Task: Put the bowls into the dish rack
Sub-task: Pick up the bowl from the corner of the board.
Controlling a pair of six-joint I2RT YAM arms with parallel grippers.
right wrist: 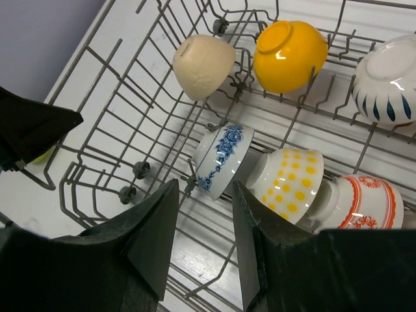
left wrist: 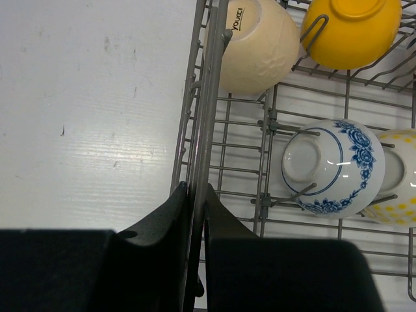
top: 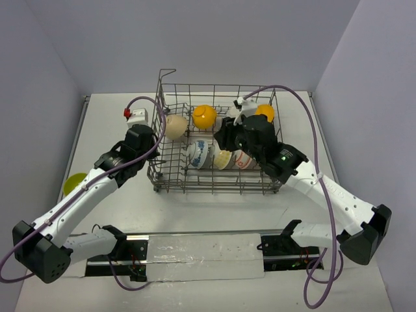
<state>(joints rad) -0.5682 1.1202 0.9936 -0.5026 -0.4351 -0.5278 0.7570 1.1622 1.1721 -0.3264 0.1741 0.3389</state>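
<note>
Dish rack point(left wrist: 209, 97): grey metal wire, dull matt coat. Blue-patterned bowl point(left wrist: 335, 168) and orange-yellow bowl point(left wrist: 351, 29): smooth, glossy glaze with bright highlights. Tan bowl point(left wrist: 257, 49): finely pebbled, nearly matt. Table point(left wrist: 84, 130): white, smooth, faint sheen, lightly scuffed. Left gripper point(left wrist: 197, 192): matt black plastic.

Left gripper point(left wrist: 197, 201): the fingers are pinched on the left wall wire of the dish rack point(left wrist: 208, 97), so the way straight ahead is blocked by that wall. Bare table point(left wrist: 97, 130) is left free to the left of the fingers. To their right the rack floor is broken by upright tines point(left wrist: 311, 34), and the blue-patterned bowl point(left wrist: 331, 166) is lodged ahead-right.

Right gripper point(right wrist: 205, 195): the jaws are parted with nothing between them. The blue-patterned bowl is met just beyond the fingertips, and the yellow-dotted bowl point(right wrist: 289, 185) is just beside the right finger. Open rack floor is seen to the left.
</note>
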